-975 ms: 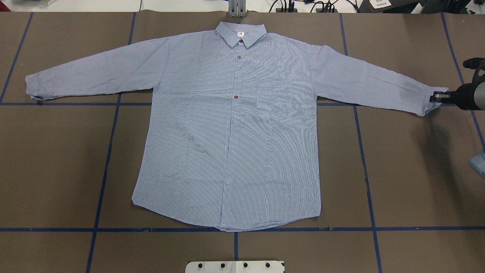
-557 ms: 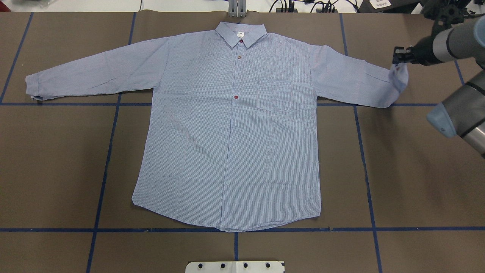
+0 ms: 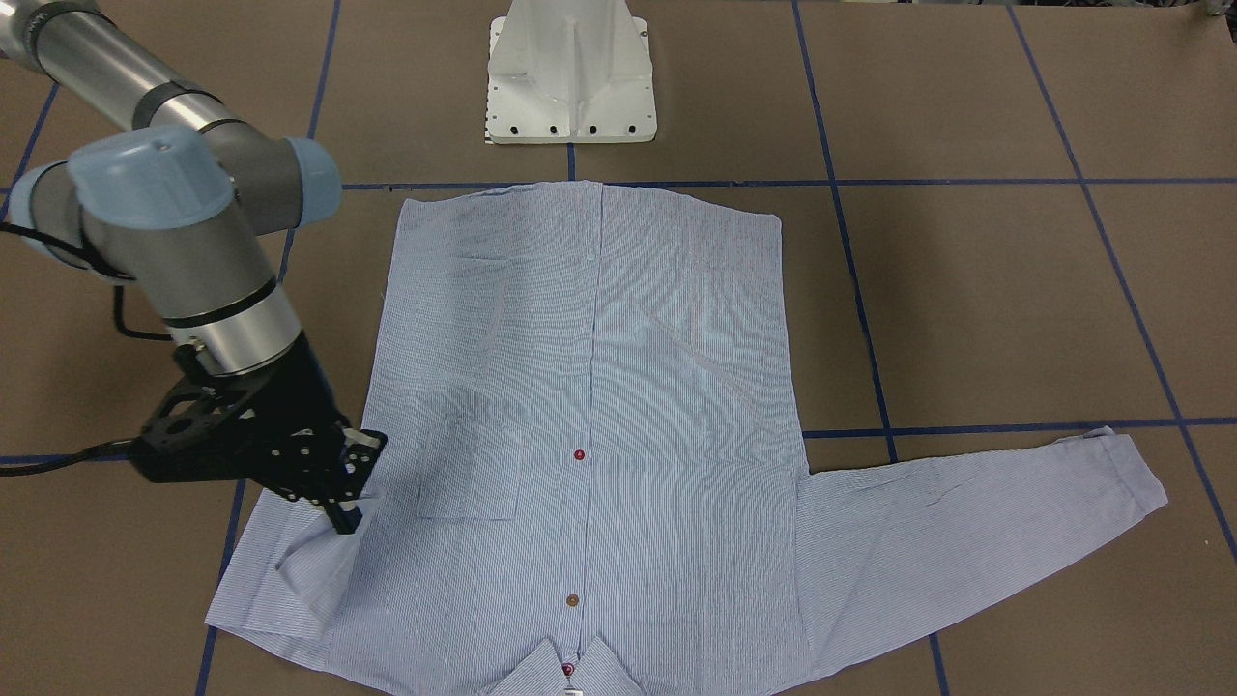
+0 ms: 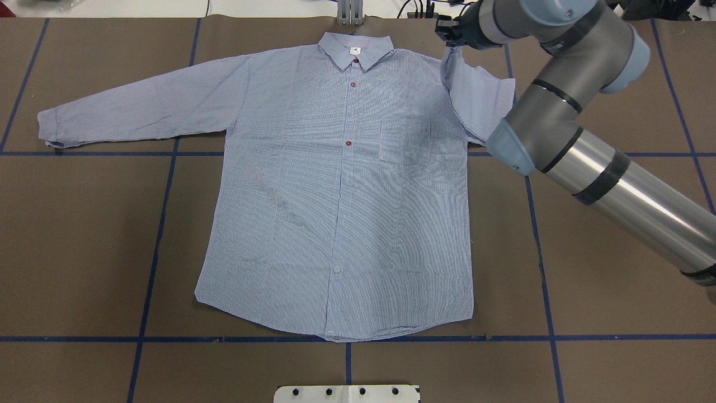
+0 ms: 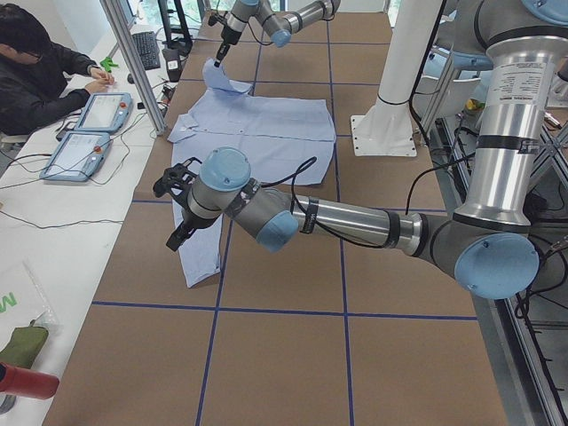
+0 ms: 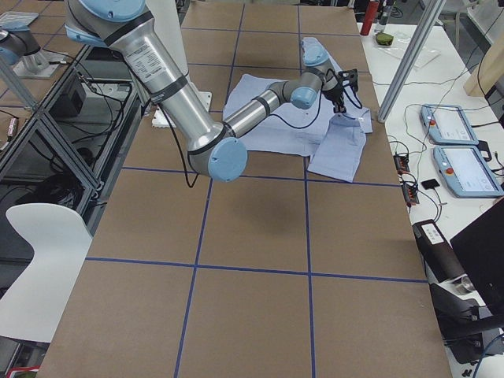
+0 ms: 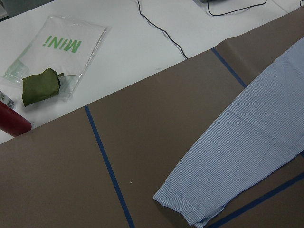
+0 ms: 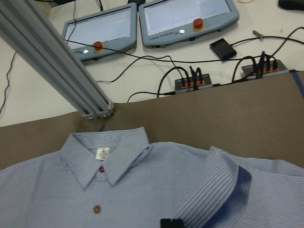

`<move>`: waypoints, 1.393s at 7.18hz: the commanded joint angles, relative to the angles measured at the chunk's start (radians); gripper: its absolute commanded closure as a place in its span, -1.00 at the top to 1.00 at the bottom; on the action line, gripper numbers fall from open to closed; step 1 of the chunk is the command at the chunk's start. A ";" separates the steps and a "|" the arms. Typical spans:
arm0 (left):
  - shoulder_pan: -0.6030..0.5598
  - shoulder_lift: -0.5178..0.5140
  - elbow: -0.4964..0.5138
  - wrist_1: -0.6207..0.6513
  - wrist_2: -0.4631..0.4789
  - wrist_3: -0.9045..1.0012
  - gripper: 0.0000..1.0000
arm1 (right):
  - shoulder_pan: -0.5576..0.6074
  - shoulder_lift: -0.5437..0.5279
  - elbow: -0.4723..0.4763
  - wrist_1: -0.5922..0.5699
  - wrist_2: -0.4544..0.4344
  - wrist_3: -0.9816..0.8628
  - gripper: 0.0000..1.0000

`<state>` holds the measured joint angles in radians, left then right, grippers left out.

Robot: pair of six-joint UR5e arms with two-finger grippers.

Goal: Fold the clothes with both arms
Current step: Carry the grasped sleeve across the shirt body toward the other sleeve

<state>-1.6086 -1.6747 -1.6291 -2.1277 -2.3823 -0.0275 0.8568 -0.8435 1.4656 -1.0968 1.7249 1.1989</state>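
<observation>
black right gripper (image 4: 449, 38) is clenching the cuff (image 8: 216, 187) of the light-blue striped shirt (image 4: 335, 196), likely mid sleeve-fold; next, laying it across the chest. left gripper (image 5: 176, 213) fingers: open.

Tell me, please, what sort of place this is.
Probably a robotics lab: a table gridded with blue tape, two teach pendants on the side bench, and a white robot pedestal.

Blind spots from my console
The light blue-and-white striped button-up shirt (image 3: 589, 387) has its collar (image 3: 541, 669) cut by the front view's bottom edge; overhead, my silver-grey right arm (image 4: 565, 84) covers part of a sleeve (image 4: 475, 95); the black left gripper (image 5: 176, 238) shows only in the left view, its jaws open.
</observation>
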 commanded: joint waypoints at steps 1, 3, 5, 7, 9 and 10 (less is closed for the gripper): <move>-0.001 0.004 0.000 0.000 0.000 0.000 1.00 | -0.126 0.184 -0.116 -0.005 -0.125 0.053 -1.00; -0.001 0.004 0.000 0.000 0.000 -0.003 1.00 | -0.241 0.326 -0.319 -0.003 -0.269 0.053 -1.00; -0.001 0.006 -0.002 0.000 0.000 -0.005 1.00 | -0.309 0.362 -0.353 -0.008 -0.286 0.048 -1.00; -0.001 0.006 0.000 0.000 0.002 -0.005 1.00 | -0.312 0.394 -0.370 -0.094 -0.286 0.063 0.97; -0.001 0.006 0.012 0.002 0.000 -0.008 1.00 | -0.302 0.533 -0.372 -0.483 -0.256 0.093 0.99; -0.001 0.004 0.014 -0.001 0.000 -0.002 1.00 | -0.265 0.535 -0.370 -0.491 -0.220 0.091 1.00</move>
<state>-1.6091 -1.6692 -1.6193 -2.1273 -2.3821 -0.0323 0.5619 -0.3361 1.0948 -1.5128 1.4706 1.2856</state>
